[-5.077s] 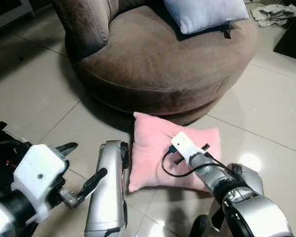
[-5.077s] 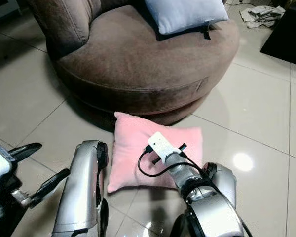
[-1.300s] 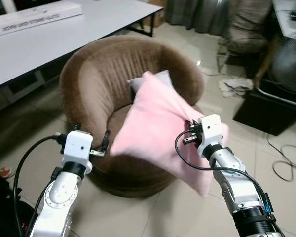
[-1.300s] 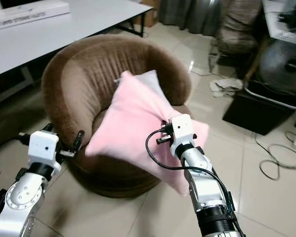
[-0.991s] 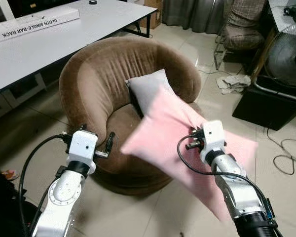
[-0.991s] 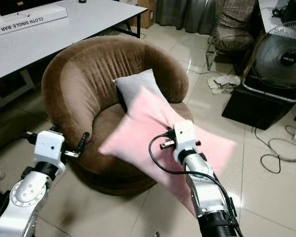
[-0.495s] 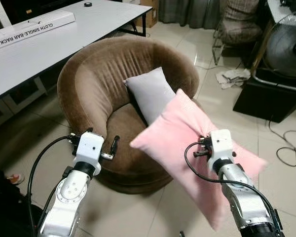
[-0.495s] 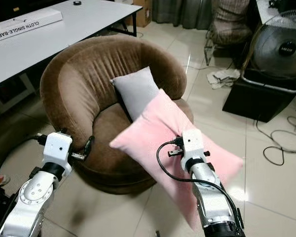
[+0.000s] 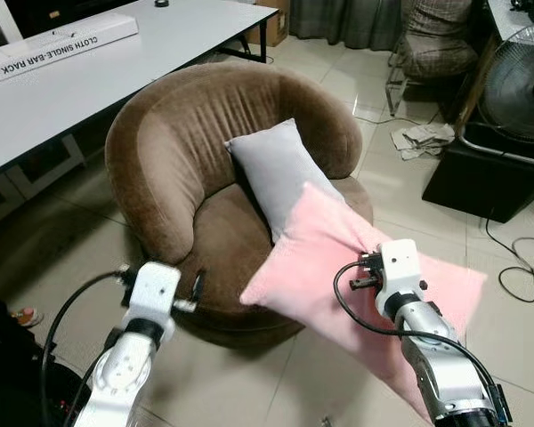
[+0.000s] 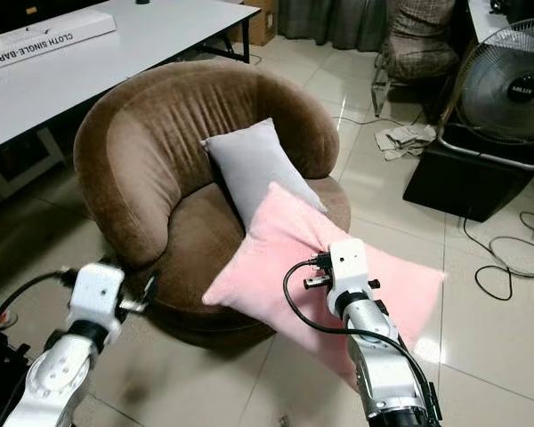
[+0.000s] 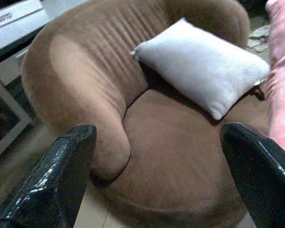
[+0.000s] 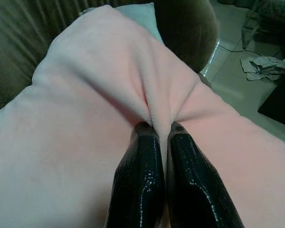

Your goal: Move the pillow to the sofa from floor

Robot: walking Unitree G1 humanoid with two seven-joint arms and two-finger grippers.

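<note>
1. We see the right gripper [image 12: 162,137] pinching a fold of the pink pillow [image 9: 316,258], its two black fingers [image 12: 138,185] pressed together on the plush fabric.
2. The pink pillow hangs off the floor, tilted, its far-left corner over the right front edge of the round brown sofa [image 9: 160,151] and its near-right end out over the tiled floor [image 9: 400,187].
3. A grey pillow [image 9: 276,169] leans against the sofa's backrest, just beyond the pink one.
4. Our left gripper [image 11: 156,166] hovers at the sofa's near-left rim, fingers [image 11: 61,175] spread wide, holding nothing.
5. A white table [image 9: 80,71] with a long white box [image 9: 58,44] stands far left; a fan [image 10: 507,89] sits far right.
</note>
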